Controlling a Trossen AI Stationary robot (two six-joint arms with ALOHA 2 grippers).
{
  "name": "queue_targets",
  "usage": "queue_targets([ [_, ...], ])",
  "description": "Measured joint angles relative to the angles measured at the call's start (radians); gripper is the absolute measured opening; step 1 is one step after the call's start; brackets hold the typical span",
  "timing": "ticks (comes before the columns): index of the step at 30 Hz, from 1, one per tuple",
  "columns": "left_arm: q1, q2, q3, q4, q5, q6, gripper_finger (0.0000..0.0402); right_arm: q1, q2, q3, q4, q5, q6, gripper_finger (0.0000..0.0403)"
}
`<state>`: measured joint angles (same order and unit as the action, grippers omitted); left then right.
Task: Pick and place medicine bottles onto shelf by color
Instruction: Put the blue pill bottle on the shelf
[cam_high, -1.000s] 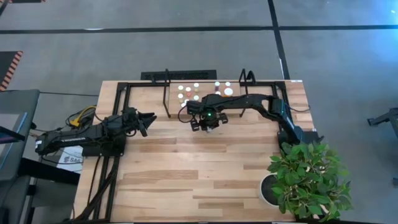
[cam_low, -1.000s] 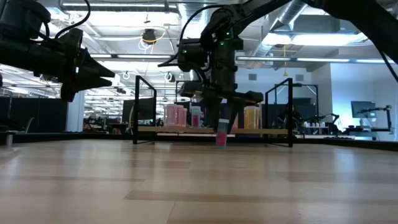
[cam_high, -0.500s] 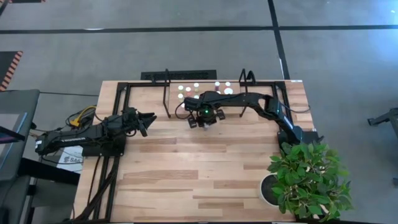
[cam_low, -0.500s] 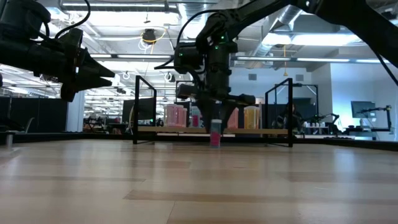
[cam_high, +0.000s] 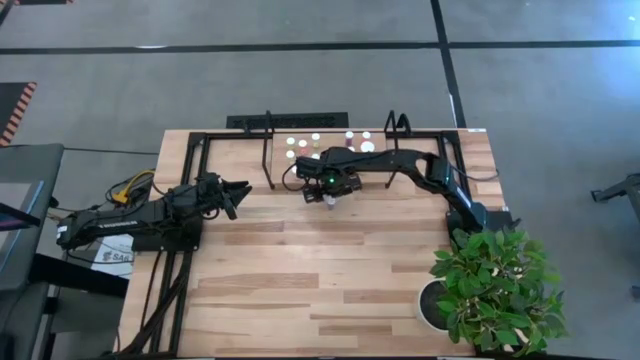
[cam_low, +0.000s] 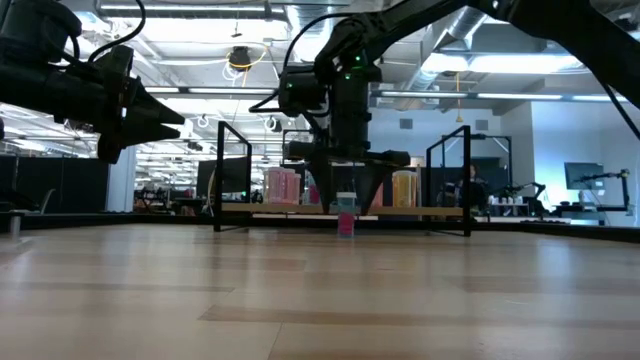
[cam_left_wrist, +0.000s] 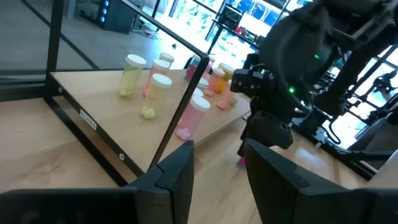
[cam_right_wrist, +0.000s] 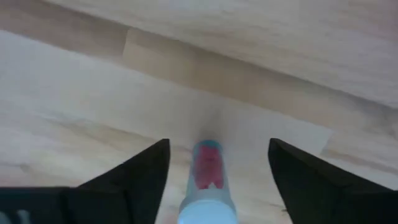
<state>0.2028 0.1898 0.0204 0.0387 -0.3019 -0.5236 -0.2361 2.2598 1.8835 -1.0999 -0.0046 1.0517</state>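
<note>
A small pink medicine bottle with a pale cap stands upright on the tabletop, just in front of the shelf. My right gripper points down over it, open. One finger stands on each side of the bottle, and both are clear of it. Several more white-capped bottles, pink, orange and yellowish, stand on the shelf board. My left gripper hovers left of the shelf with a gap between its fingers and nothing in it.
Black upright hoops rise at both ends of the shelf. A leafy plant in a white pot stands at the table's near right corner. The table's planks lie bare toward the near edge.
My right gripper has carried the pink bottle a little toward the shelf and the table's left. It has set the bottle down on the table, then opened and let go. The bottle, tilted in the grip before, now stands upright on its own.
</note>
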Motion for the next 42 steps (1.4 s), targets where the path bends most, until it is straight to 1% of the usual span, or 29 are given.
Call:
queue_targets([
  [6,0.000,0.000,0.000,0.000,0.000,0.000,0.0128,0.079,-0.016,-0.001,-0.010,0.182,0.040,0.0348],
  [10,0.000,0.000,0.000,0.000,0.000,0.000,0.0128,0.136,-0.037,-0.002,-0.021,0.308,0.086,0.0370],
  [13,0.000,0.000,0.000,0.000,0.000,0.000,0.0128,0.177,-0.058,0.001,-0.027,0.430,0.150,0.0373],
  [17,0.000,0.000,0.000,0.000,0.000,0.000,0.0128,0.230,-0.075,0.000,-0.073,0.566,0.279,0.0373],
  [21,0.000,0.000,0.000,0.000,0.000,0.000,0.0128,0.279,-0.082,0.000,-0.131,0.654,0.442,0.0373],
  [23,0.000,0.000,0.000,0.000,0.000,0.000,0.0128,0.307,-0.082,-0.010,-0.134,0.695,0.516,0.0373],
  [30,0.000,0.000,0.000,0.000,0.000,0.000,0.0128,0.407,-0.081,-0.121,-0.100,0.889,0.735,0.0373],
  [35,0.000,0.000,0.000,0.000,0.000,0.000,0.0128,0.447,-0.080,-0.203,-0.039,1.007,0.878,0.0373],
  [38,0.000,0.000,0.000,0.000,0.000,0.000,0.0128,0.461,-0.080,-0.239,0.007,1.036,0.893,0.0373],
  [42,0.000,0.000,0.000,0.000,0.000,0.000,0.0128,0.474,-0.081,-0.276,0.089,1.068,0.816,0.0373],
])
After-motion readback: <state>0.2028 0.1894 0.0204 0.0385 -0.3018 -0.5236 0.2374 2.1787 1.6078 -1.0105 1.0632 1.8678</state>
